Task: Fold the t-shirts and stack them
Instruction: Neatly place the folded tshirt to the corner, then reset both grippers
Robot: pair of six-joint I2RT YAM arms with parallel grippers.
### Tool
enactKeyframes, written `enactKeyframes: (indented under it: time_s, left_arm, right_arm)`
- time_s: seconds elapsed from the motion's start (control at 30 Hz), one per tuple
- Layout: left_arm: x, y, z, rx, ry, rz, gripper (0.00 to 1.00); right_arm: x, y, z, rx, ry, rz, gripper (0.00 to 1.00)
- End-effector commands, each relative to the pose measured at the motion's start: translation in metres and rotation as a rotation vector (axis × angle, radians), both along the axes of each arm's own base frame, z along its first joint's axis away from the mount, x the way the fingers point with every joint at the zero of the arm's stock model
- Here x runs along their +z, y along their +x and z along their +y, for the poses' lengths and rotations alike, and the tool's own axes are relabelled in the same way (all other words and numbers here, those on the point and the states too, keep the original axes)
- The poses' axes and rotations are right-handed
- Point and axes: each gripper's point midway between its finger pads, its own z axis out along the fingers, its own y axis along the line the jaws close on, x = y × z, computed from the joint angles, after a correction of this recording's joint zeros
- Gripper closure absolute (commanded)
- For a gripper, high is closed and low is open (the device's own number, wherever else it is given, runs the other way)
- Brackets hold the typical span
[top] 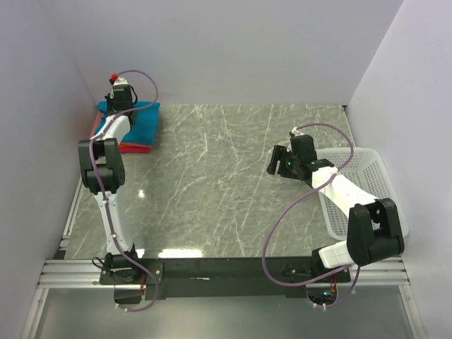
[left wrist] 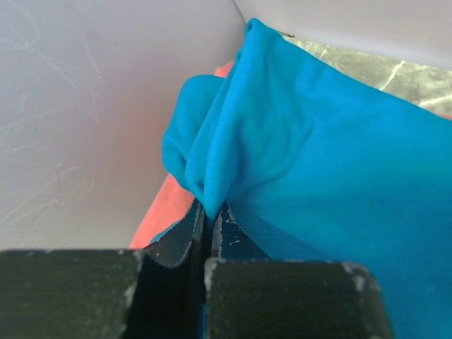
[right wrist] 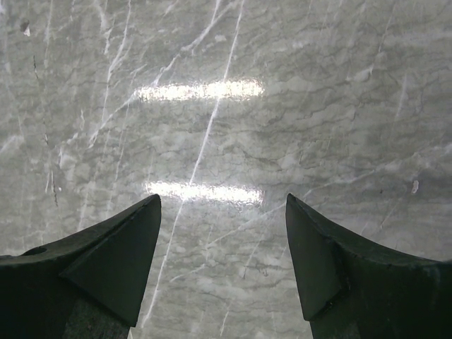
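At upper left of the top view the teal-blue t-shirt [top: 145, 116] lies folded atop the orange-red t-shirt [top: 135, 148], and our left gripper [left wrist: 210, 210] is clamped on a raised pinch of its edge. We judge it light and limp, best held by a doubled fold; its long axis seems to run left-right across the frame, collar end hidden. Further right, our right gripper [right wrist: 222, 236] hangs jaws apart over the marble surface [right wrist: 226, 85], holding nothing.

White mesh basket [top: 373, 169] on marble table [top: 212, 180], right side.
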Motion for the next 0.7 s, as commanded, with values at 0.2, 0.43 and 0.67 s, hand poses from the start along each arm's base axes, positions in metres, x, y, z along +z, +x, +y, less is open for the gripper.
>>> enactKeyframes:
  time_s: [0.2, 0.43, 0.67]
  left_arm:
    - [0.040, -0.001, 0.030, 0.130, -0.056, -0.165, 0.91]
    - [0.077, -0.006, 0.024, 0.153, -0.190, -0.275, 0.01]
    - [0.154, -0.041, -0.035, 0.054, -0.481, -0.440, 0.00]
  right_arm:
    - [0.022, 0.012, -0.005, -0.050, 0.002, -0.042, 0.22]
    - [0.042, 0.010, -0.018, -0.128, -0.017, -0.090, 0.22]
    - [0.077, 0.003, -0.030, -0.214, 0.021, -0.211, 0.21]
